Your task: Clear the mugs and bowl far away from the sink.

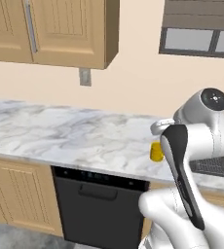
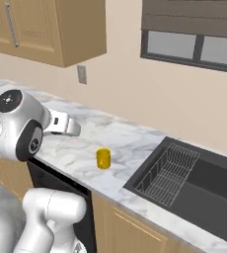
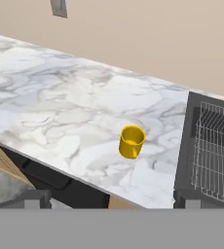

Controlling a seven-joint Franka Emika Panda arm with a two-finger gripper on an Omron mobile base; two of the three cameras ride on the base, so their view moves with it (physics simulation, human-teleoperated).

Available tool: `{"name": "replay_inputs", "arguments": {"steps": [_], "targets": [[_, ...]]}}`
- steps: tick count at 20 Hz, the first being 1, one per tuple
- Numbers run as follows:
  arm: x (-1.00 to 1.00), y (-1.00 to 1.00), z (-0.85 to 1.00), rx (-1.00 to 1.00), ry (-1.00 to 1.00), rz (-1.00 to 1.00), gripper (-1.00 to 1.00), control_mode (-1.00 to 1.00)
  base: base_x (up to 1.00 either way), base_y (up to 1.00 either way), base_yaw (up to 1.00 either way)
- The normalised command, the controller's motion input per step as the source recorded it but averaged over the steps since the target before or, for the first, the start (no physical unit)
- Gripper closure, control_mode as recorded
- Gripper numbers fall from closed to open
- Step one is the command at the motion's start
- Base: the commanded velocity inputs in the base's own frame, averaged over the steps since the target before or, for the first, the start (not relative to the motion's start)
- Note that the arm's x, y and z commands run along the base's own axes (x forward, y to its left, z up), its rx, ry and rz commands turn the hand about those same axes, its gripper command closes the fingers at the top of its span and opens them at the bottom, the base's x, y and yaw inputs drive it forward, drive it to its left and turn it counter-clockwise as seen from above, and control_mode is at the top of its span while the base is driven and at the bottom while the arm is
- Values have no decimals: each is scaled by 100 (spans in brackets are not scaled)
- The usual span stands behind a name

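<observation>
Spanning the scene ahead of and below the claw [image 3: 112, 203], the marble counter [image 1: 60, 133] was the largest surface. The sink [image 2: 194, 183] sat recessed at its end, off to the claw's right in the hand view, with a wire rack [image 2: 167, 173] lying inside the basin. The yellow mug [image 3: 131, 141] stood upright on the counter, ahead of the claw and below it, apart from its fingertips and near the sink's edge. The claw's jaws stood wide apart and held nothing.
</observation>
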Motion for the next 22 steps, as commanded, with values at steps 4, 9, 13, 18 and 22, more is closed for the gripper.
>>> {"name": "replay_inputs", "arguments": {"steps": [4, 9, 13, 18, 22], "targets": [[0, 0, 0, 0, 0, 0, -100, 100, 0, 1, 13], [0, 0, 0, 0, 0, 0, -100, 100, 4, -21, -4], [0, 0, 0, 0, 0, 0, -100, 100, 10, -2, -21], [0, 0, 0, 0, 0, 0, -100, 100, 10, -1, -18], [0, 0, 0, 0, 0, 0, -100, 100, 9, 0, -13]]}}
